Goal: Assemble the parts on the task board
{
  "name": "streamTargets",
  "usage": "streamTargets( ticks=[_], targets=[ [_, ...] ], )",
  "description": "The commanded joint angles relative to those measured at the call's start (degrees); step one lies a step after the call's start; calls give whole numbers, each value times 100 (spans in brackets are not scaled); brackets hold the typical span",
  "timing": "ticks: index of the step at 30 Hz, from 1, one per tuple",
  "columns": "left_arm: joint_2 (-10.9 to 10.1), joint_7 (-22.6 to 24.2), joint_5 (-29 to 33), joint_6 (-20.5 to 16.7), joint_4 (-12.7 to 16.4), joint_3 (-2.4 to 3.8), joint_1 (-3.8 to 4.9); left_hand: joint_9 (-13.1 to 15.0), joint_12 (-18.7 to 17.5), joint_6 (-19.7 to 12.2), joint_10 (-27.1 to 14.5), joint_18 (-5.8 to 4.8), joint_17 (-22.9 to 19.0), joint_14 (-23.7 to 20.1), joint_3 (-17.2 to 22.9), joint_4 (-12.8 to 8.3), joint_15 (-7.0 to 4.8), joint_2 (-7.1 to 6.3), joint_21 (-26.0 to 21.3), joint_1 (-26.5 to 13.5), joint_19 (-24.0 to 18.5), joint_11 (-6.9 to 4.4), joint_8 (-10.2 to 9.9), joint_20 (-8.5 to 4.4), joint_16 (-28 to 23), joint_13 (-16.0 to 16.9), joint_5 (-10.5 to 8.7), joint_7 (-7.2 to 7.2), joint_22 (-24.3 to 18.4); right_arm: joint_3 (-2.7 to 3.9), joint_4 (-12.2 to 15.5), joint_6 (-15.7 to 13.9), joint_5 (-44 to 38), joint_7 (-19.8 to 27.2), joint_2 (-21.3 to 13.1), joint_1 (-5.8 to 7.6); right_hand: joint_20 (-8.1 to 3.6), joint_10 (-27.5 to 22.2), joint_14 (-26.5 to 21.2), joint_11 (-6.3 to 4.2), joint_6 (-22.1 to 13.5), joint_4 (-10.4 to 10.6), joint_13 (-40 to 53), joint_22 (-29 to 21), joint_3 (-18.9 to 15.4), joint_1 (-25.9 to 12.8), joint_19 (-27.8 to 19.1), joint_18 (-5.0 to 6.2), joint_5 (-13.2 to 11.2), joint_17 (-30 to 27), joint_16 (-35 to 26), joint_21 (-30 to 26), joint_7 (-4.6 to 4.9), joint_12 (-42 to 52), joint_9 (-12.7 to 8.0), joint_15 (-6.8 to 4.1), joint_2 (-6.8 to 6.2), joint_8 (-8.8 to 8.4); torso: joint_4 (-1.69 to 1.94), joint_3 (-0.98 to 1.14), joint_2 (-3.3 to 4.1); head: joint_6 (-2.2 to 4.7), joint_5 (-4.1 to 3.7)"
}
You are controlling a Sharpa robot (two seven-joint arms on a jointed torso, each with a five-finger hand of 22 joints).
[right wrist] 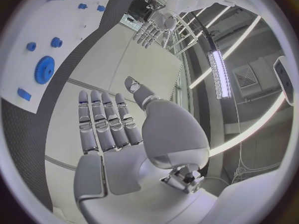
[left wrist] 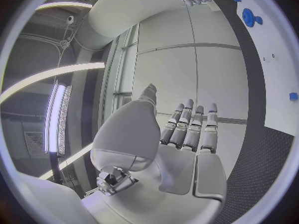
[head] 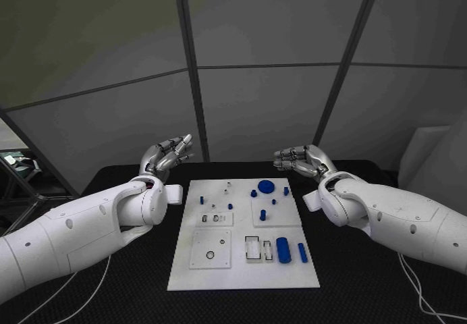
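The white task board (head: 243, 277) lies in the middle of the black table. On it sit a round blue gear (head: 266, 185), small blue pegs (head: 254, 194), a long blue cylinder (head: 283, 250) and a thin blue bar (head: 303, 252). My left hand (head: 165, 158) is raised beyond the board's far left corner, fingers partly curled, holding nothing; its palm (left wrist: 184, 154) is bare. My right hand (head: 303, 160) hovers beyond the far right corner, fingers partly curled and empty (right wrist: 118, 134). The gear (right wrist: 44, 69) and board (right wrist: 25, 15) show in the right wrist view, and the gear (left wrist: 250, 18) in the left wrist view.
Grey wall panels stand behind the table. Black tabletop (head: 360, 283) surrounds the board on all sides. A white cable (head: 418, 290) trails over the table at the right, another (head: 83, 290) at the left.
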Motion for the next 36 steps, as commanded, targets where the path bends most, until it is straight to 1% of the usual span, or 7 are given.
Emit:
streamTargets(
  ticks=[1,5,10,19,21,28,36],
  targets=[
    [-60,80,-11,308,131,7,12,50,92,492,358,-95,104,1216,-40,-112,63,61,404,50,818,91,144,10,258,5,-29,277,151,6,-2,23,-894,-120,-18,75,-278,657,811,-181,548,-2,9,227,199,485,894,66,-52,54,133,619,-86,-44,17,-264,-239,13,27,-1,88,5,-13],
    [-219,59,-91,406,381,7,12,110,200,1101,932,-57,177,2106,-95,-273,34,105,750,151,1538,130,326,-32,529,10,-23,344,240,6,-25,279,-1839,-524,-11,259,-526,1065,1354,-324,806,-7,13,551,205,580,1364,52,-89,112,275,1248,-190,-14,25,-493,-329,38,67,3,210,26,-42],
    [-435,-1,-248,532,756,7,11,124,185,1419,1356,-56,251,2683,-151,-398,-105,149,952,212,1992,19,361,-171,633,-6,-17,299,271,6,0,546,-2916,-984,6,460,-773,1433,2176,-487,996,-11,6,1017,228,525,1660,59,-98,258,521,2070,-301,-80,14,-757,-419,-14,112,-11,368,85,-90],
    [-757,-97,-414,626,1402,13,14,113,124,1517,1484,-62,267,2809,-187,-468,-141,153,978,244,2089,-6,333,-213,597,-11,-8,279,254,6,133,1050,-4593,-1875,57,794,-1021,1675,3398,-669,1179,8,12,1619,404,243,2181,72,-86,863,1327,3158,-419,-153,10,-1050,-610,-167,199,-58,658,172,-194],
    [-784,-111,-423,634,1487,14,15,112,116,1521,1490,-64,265,2804,-191,-474,-139,151,975,245,2088,-7,329,-213,585,-12,-8,278,250,6,171,1164,-4914,-2042,77,832,-1069,1713,3319,-698,1231,13,14,2418,516,145,2553,-32,-80,1281,1992,3817,-451,-162,13,-1091,-654,-227,216,-71,719,200,-218],
    [-825,-144,-434,658,1681,27,16,107,95,1527,1497,-68,260,2791,-202,-484,-133,151,966,243,2082,-5,315,-213,558,-14,-8,278,240,7,271,1365,-5718,-2423,168,885,-1008,1370,3342,-637,1178,29,19,4418,641,0,3258,-330,-108,2071,3095,5203,-407,-156,4,-1019,-840,-300,260,-104,859,244,-279],
    [-847,-195,-435,682,1815,33,16,96,58,1523,1500,-72,255,2780,-224,-487,-127,153,954,221,2078,1,288,-212,521,-16,-14,279,226,6,213,1560,-6014,-2597,250,897,-944,1264,3234,-595,1097,59,37,5338,625,-11,3527,-459,-108,3301,4375,5830,-376,-151,4,-971,-828,-298,311,-138,922,259,-316]
  ],
)
